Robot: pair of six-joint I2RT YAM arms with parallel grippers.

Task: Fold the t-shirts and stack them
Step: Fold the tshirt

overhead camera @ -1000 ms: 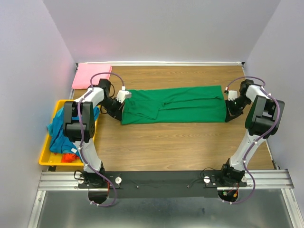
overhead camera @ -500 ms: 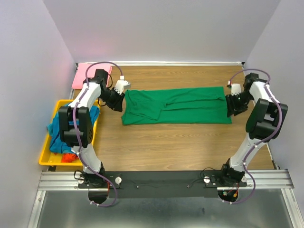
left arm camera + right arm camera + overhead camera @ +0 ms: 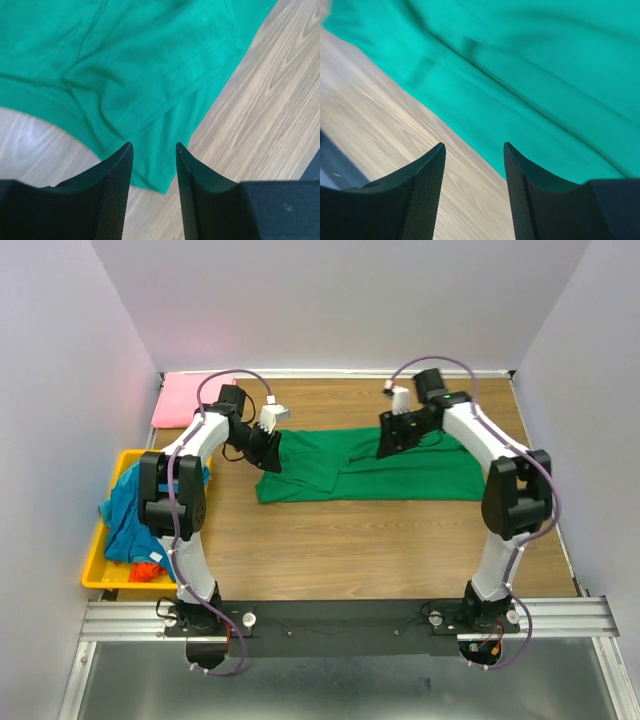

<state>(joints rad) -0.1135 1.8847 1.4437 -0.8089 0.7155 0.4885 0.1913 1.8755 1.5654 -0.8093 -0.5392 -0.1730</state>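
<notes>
A bright green t-shirt (image 3: 400, 475) lies folded into a long band across the middle of the table. My left gripper (image 3: 272, 458) hovers open over its left end; in the left wrist view the left gripper (image 3: 154, 150) has a corner of the green cloth (image 3: 150, 65) just beyond its empty fingertips. My right gripper (image 3: 385, 446) is open above the band near its middle; the right wrist view shows the right gripper (image 3: 474, 150) with the band's near green edge (image 3: 545, 75) and bare wood. A pink t-shirt (image 3: 192, 398) lies folded at the back left.
A yellow bin (image 3: 100, 580) stands at the left table edge, holding a crumpled teal-blue t-shirt (image 3: 125, 510) and a bit of orange-red cloth (image 3: 148, 570). Walls close in the table on the left, back and right.
Both grippers have opened and let go of the green shirt's ends. The right arm has swung left from the shirt's right end to its middle. The left gripper shifted slightly right.
</notes>
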